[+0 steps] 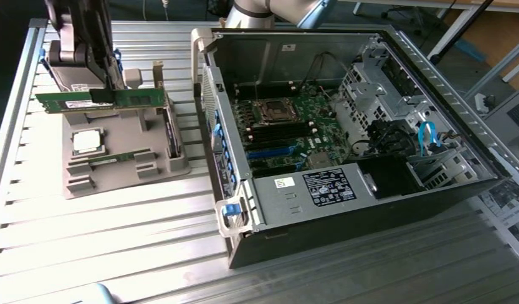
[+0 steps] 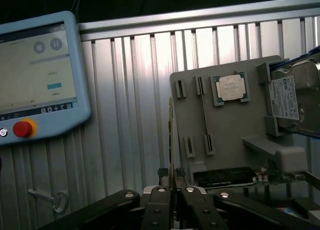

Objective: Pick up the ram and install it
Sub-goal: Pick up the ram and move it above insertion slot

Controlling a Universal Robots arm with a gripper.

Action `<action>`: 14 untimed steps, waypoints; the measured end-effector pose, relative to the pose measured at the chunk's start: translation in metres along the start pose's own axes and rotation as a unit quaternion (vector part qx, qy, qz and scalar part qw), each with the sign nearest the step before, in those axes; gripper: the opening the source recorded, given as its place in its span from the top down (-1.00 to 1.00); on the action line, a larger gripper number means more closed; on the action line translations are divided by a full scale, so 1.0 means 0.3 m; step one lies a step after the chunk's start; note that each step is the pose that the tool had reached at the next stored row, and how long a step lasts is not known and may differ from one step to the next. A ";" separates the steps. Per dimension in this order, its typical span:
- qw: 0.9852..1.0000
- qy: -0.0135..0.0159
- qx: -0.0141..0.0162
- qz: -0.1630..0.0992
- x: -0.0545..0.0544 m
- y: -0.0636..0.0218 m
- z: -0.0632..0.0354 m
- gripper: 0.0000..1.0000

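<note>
I see the gripper [image 1: 102, 96] at the exterior view's upper left, its jaws closed on the ram [image 1: 99, 99], clamping the green stick near its middle. The ram hangs level along its length, over the raised back part of the gray holder [image 1: 124, 168]; I cannot tell whether its lower edge is clear of the holder or touching it. In the wrist view the ram [image 2: 171, 135] appears edge-on as a thin upright line rising from between the fingers [image 2: 159, 206]. The holder also carries a silver processor chip [image 1: 86, 140] lying flat, and a hard drive [image 2: 292, 97] with a white label on its far side. The open computer case [image 1: 242, 209] sits on the slatted metal table [image 1: 115, 247] just beside the holder, toward the exterior view's right, with the motherboard [image 1: 284, 126] exposed inside it and well apart from the ram. The wrist view shows a teach pendant [image 2: 35, 75] with a red button [image 2: 23, 128] lying on the table.
</note>
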State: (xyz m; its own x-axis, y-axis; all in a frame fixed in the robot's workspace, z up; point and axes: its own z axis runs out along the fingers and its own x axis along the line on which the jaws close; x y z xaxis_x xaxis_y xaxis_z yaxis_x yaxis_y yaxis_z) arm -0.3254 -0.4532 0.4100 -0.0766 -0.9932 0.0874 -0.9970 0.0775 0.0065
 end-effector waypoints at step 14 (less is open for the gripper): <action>1.000 0.000 0.000 0.000 -0.003 -0.035 0.000 0.73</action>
State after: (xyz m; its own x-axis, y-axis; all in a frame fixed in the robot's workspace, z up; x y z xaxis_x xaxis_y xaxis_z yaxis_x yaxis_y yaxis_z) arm -0.3148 -0.4532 0.4099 -0.0767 -0.9932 0.0880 -0.9970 0.0776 0.0067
